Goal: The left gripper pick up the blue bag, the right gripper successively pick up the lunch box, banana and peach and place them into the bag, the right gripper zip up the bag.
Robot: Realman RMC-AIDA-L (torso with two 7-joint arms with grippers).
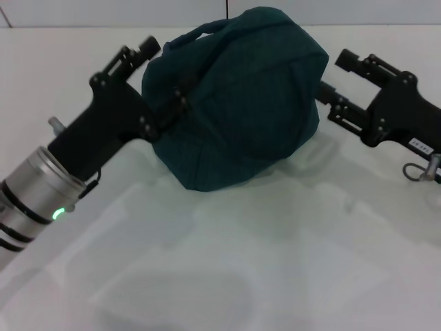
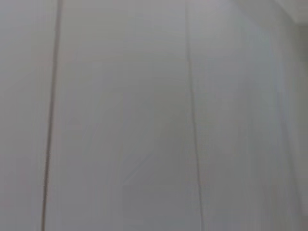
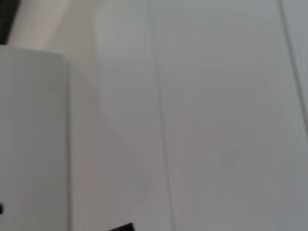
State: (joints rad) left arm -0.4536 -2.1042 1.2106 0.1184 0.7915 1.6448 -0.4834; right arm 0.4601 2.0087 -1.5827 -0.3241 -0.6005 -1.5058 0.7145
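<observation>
The white table fills the lower part of the head view, its surface bearing faint pale patches. On its far half sits the blue bag, a bulging, rounded mass of dark teal fabric, with one loop handle arching over its top left. No opening or lining shows from this side.

The left gripper reaches in from the lower left on its silver-banded arm and hovers over the bag's left flank. One finger stands clear above the fabric, another hovers in front of it; the fingers stand apart, with no hold on the cloth.

The right gripper sits just beside the bag's right flank, fingers spread wide and holding nothing, the lower one at or near the fabric.

Both wrist views show only pale panelled surfaces.
</observation>
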